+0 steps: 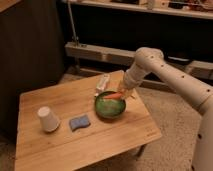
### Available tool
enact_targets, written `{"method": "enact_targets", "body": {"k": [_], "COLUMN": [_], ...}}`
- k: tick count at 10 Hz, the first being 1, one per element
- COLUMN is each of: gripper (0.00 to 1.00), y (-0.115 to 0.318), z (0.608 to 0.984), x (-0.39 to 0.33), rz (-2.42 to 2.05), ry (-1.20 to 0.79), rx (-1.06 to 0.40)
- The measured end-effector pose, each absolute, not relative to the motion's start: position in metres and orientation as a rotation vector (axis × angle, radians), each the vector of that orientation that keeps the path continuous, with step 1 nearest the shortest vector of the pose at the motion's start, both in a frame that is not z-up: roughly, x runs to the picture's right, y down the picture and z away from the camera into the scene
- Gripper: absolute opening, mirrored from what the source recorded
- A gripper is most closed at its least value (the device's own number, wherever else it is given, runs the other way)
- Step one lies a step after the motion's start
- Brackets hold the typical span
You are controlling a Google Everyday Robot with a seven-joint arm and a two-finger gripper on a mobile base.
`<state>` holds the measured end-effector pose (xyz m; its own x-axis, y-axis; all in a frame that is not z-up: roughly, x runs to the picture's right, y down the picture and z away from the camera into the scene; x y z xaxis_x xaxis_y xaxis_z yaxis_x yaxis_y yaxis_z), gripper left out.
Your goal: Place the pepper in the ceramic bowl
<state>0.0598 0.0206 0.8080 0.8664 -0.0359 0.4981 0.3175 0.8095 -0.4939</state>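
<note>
the tool (pixel 123 93) hangs at the end of the white arm (pixel 165 70), just above the far right rim of the ceramic bowl (pixel 109 105). it is pinching the pepper (pixel 115 95), which sticks out leftward from the tool, lying roughly level with its orange-red body over the bowl's far edge and not resting on the bowl's floor. the green bowl sits on the right half of the wooden tabletop (pixel 75 142). just beyond the bowl, on the far side of the tabletop, lies a pale oblong object (pixel 102 82) that i cannot identify. a blue sponge (pixel 80 122) lies flat to the left of the bowl, near it but apart. further left, an upturned white cup (pixel 48 119) stands on the tabletop, just beside the sponge. behind the tabletop runs a low metal shelf (pixel 100 52) against a dark background.
</note>
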Motion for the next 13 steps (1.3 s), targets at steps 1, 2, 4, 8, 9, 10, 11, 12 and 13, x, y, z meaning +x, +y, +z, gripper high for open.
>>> {"method": "enact_targets", "body": {"k": [1, 2, 4, 8, 9, 10, 11, 12, 13], "gripper": [0.00, 0.00, 0.00, 0.00, 0.04, 0.14, 0.22, 0.35, 0.43], "y": [0.028, 0.036, 0.049, 0.042, 0.043, 0.048, 0.052, 0.057, 0.060], "z": [0.822, 0.833, 0.846, 0.847, 0.850, 0.854, 0.858, 0.860, 0.861], "x": [0.043, 0.033, 0.027, 0.040, 0.040, 0.038, 0.037, 0.039, 0.041], "rz": [-0.209, -0.218, -0.228, -0.232, -0.241, -0.247, -0.248, -0.246, -0.244], "ry": [-0.499, -0.498, -0.484, -0.448, -0.448, -0.452, -0.453, -0.450, -0.449], "rx": [-0.612, -0.619, -0.630, -0.631, -0.650, -0.667, -0.676, -0.687, -0.693]}}
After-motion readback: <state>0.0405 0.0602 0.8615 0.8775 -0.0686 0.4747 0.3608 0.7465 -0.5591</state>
